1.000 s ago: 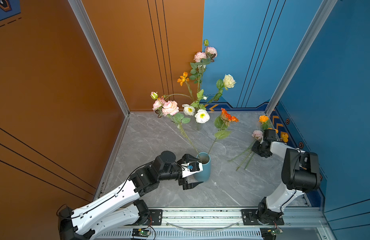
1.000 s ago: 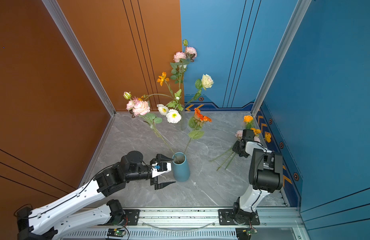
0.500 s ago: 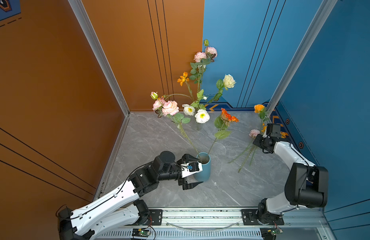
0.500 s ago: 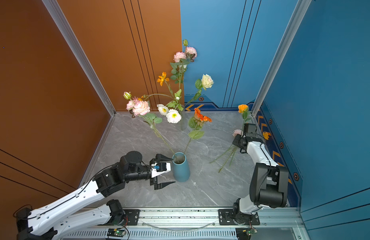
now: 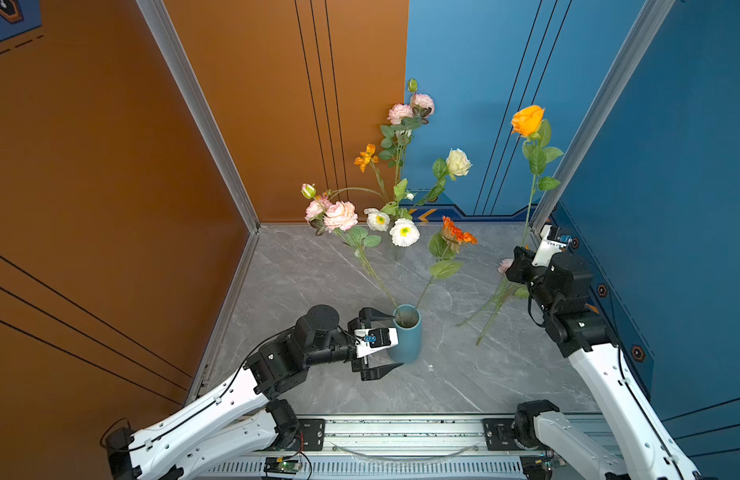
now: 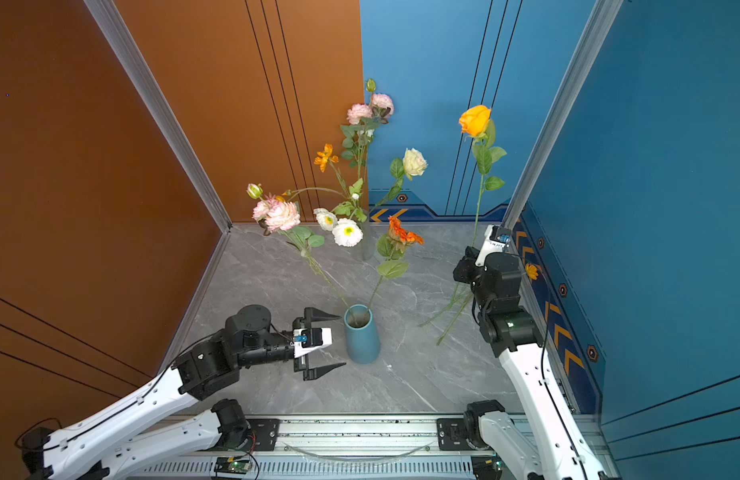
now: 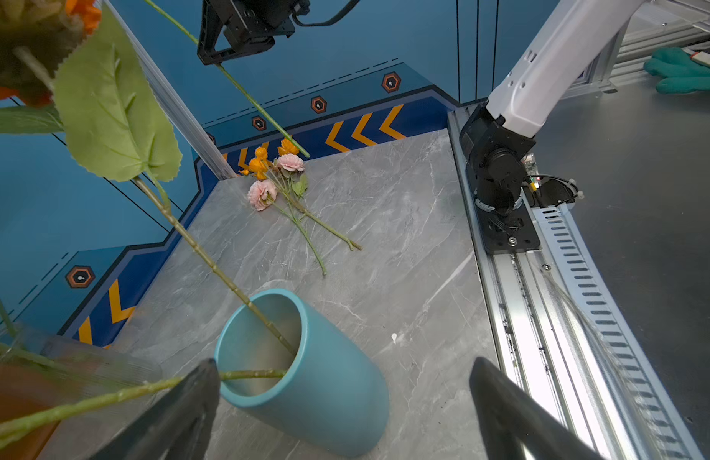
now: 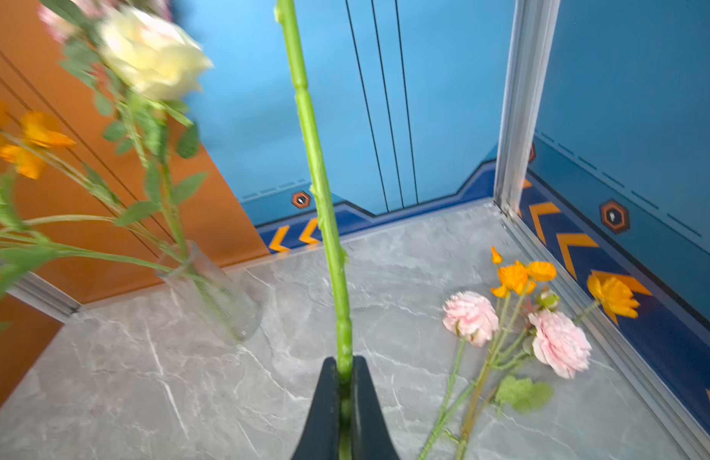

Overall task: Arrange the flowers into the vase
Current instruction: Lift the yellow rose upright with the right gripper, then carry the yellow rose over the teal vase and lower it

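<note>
Right claw (image 8: 344, 370) pinched shut low on the long green stem (image 8: 325, 223) of an orange rose (image 5: 527, 120), bloom high, well apart from teal cylindrical vase (image 6: 362, 340). Left claw (image 6: 342, 341) spread wide just beside vase, holding nothing. Risks: top-heavy stem may pivot in grip; leaves could snag blooms (image 5: 340, 216) already standing there; unbraced vase might tip.

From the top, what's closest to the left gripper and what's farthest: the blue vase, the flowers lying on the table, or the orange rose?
In both top views, from the left gripper:
1. Blue vase, right at its open jaws.
2. Flowers lying on the table, over on the right.
3. Orange rose, held high at the far right by the right gripper.
</note>
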`<state>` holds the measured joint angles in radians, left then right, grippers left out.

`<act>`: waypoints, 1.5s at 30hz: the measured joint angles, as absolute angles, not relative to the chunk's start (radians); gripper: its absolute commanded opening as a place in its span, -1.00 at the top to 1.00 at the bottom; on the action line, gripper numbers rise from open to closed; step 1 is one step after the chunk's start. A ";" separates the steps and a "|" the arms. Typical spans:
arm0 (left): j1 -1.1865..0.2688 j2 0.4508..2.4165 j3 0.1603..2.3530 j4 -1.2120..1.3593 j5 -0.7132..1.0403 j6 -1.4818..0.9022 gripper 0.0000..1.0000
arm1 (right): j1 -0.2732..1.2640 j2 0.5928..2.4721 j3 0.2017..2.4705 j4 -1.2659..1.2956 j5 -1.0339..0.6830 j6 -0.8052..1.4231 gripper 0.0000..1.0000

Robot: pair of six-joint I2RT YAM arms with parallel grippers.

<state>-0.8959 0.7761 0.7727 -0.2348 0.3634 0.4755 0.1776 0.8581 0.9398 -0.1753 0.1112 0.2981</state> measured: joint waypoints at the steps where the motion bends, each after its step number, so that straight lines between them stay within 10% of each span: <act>1: -0.891 0.767 0.773 -0.236 0.363 0.479 -0.96 | 0.206 0.831 0.931 -0.156 0.127 0.289 1.00; 21: -0.787 0.713 0.772 -0.260 0.363 0.508 -0.96 | 0.937 0.896 1.117 0.050 0.360 0.092 1.00; 45: -0.779 0.714 0.772 -0.263 0.364 0.508 -0.96 | 1.082 1.058 0.706 0.548 0.467 0.104 1.00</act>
<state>-0.7788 0.7136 0.7719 -0.2626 0.3637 0.5079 1.0817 1.0580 0.7055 0.5476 0.4671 0.1040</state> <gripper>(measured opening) 0.979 0.054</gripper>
